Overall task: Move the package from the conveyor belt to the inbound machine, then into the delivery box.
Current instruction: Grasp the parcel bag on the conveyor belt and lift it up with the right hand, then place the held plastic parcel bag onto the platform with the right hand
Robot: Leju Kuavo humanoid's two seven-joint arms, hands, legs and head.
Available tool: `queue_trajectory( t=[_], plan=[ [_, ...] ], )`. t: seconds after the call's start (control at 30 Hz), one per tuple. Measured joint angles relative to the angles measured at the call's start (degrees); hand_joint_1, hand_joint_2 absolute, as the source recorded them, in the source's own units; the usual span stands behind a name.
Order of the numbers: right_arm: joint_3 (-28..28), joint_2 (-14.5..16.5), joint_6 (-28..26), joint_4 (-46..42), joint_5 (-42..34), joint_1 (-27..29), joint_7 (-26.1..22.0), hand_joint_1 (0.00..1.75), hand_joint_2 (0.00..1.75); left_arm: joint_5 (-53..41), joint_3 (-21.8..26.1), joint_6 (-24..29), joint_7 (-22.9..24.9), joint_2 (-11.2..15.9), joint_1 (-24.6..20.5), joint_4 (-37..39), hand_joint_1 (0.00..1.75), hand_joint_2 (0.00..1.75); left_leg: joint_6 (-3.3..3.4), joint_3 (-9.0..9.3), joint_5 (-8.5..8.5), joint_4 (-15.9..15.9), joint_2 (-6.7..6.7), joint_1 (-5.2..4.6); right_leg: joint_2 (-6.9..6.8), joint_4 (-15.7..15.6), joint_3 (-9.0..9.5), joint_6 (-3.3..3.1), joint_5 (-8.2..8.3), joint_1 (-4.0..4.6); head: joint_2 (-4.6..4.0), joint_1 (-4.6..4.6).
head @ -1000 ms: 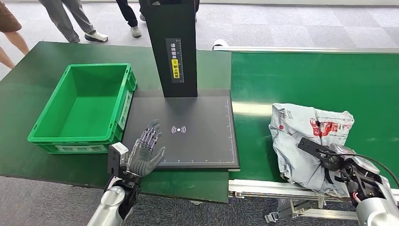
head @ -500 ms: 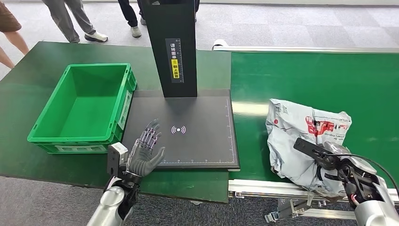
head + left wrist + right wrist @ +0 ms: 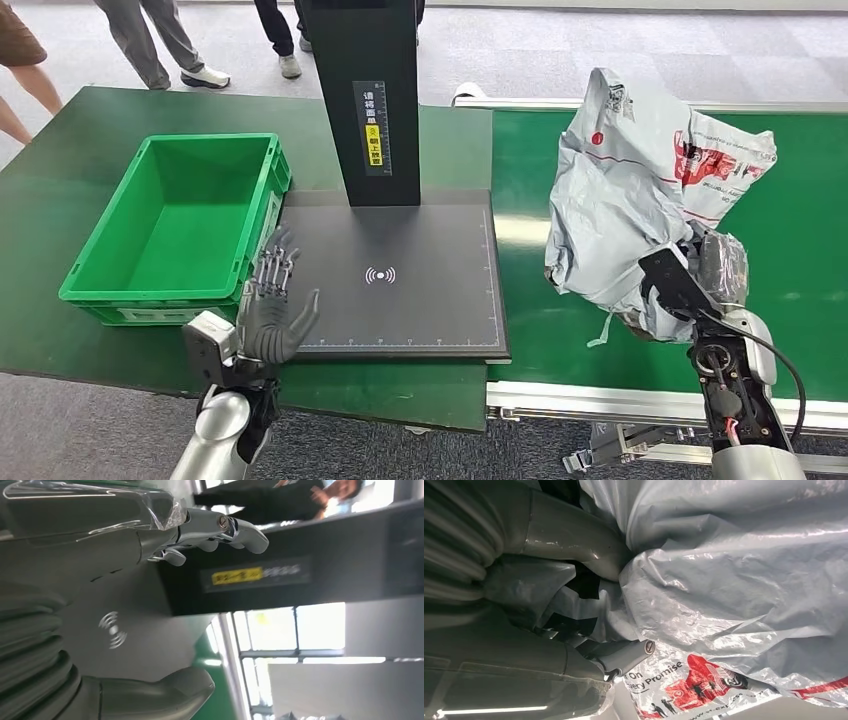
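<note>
Grey poly bag: package hangs upright, lifted clear of the belt, just beside the scanner pad on its belt side.
Grip: right hand clamped on the bag's lower bunched end; in the right wrist view fingers dig into crumpled film.
Handling: judged soft & light, thin film that sags and folds, so no stiff edge to rely on. Slick plastic, prob. slippery; contents unseen, weight unclear.
Where to hold: a gathered fistful of film, as now, looks safest; a flat pinch on the smooth face could slide.
Risk: loose top may flop or swing when carried over to the pad.
Left hand: left hand holds nothing, fingers spread, at the pad's near corner on the crate side; thumb apart from the fingers in the left wrist view.
Crate: green box just beside the pad, opposite the belt.
Print on bag: red graphics, words "On" and "ery Promise" readable; rest too creased.
Post label: black post at the pad's far edge carries white Chinese text and a yellow strip; too small to read.
Pad mark: white wireless-wave symbol at pad centre.
</note>
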Motion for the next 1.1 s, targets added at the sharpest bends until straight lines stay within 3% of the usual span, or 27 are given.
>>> queue_trajectory(
  t=[0.23,0.4,0.57,0.87,1.1],
  plan=[
    [0.76,3.32,-2.1,-5.66,-4.48,0.26,-4.95,1.75,1.75,-0.48,0.01,4.57,-1.16,0.49,-0.54,-5.79,0.0,1.75,0.0,0.0,0.01,0.0,0.0,0.0,0.0,0.0,0.01,0.0,0.01,0.0,0.0,0.0],
    [4.96,5.04,2.27,-6.87,-6.63,-1.98,-7.03,1.75,1.75,-0.06,0.48,9.53,-2.24,0.87,-0.71,-7.64,0.0,1.75,0.0,0.0,0.01,-0.02,0.07,0.0,0.06,0.01,0.0,-0.01,0.01,0.01,0.0,-0.01],
    [11.89,6.51,4.73,-3.88,-6.32,-7.14,-6.9,1.75,1.75,0.66,0.64,10.98,-2.97,1.1,-1.33,-7.61,0.0,1.75,0.04,0.04,0.08,-0.01,0.02,0.0,-0.01,0.01,0.01,-0.01,0.01,0.01,0.0,0.0],
    [16.8,7.61,7.48,0.09,-6.34,-10.91,-6.88,1.75,1.75,1.64,0.67,11.14,-3.22,1.43,-1.9,-7.33,0.0,1.75,0.06,-0.05,0.07,0.0,0.03,-0.01,-0.01,0.01,-0.03,-0.01,0.02,0.0,0.0,0.0],
    [25.7,13.17,14.86,12.48,-2.1,-19.12,-6.4,1.75,1.75,3.09,0.03,10.57,-3.37,1.08,-3.92,-5.2,0.0,1.75,-0.01,0.03,0.13,-0.01,0.1,0.05,0.08,0.03,-0.05,-0.05,0.05,0.07,-0.01,0.01]
  ],
)
